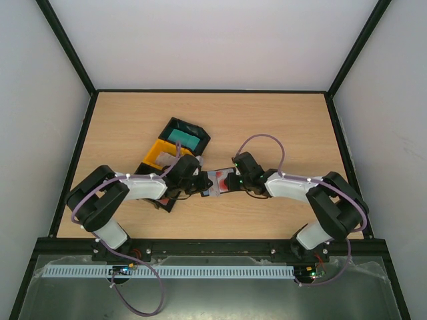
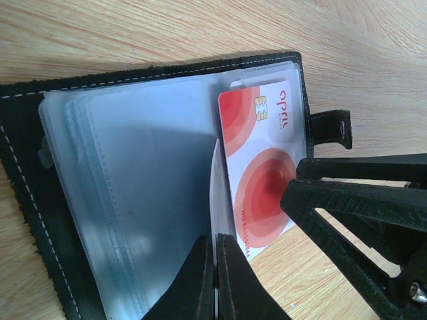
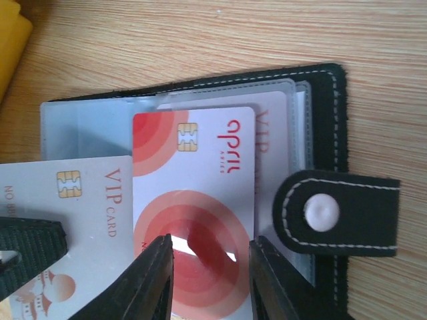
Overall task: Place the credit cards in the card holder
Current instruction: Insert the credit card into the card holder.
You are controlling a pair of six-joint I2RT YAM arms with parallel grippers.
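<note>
The card holder (image 1: 215,181) lies open on the wood, a black wallet (image 2: 20,167) with clear sleeves and a snap strap (image 3: 340,213). A red-and-white credit card (image 3: 200,153) sits partly inside its right-hand pocket (image 2: 257,167), over another pale card. My right gripper (image 3: 210,243) is open, one finger on each side above that card's lower end, and its tip (image 2: 293,183) touches the card. My left gripper (image 2: 215,240) is shut on a pale VIP card (image 3: 87,220), which stands on edge (image 2: 219,193) over the sleeves. Both grippers meet at the holder (image 1: 200,183) (image 1: 230,181).
A black tray (image 1: 185,137) with teal cards and a yellow tray (image 1: 159,155) lie just behind the left arm. A yellow corner (image 3: 10,33) shows in the right wrist view. Black frame rails border the table.
</note>
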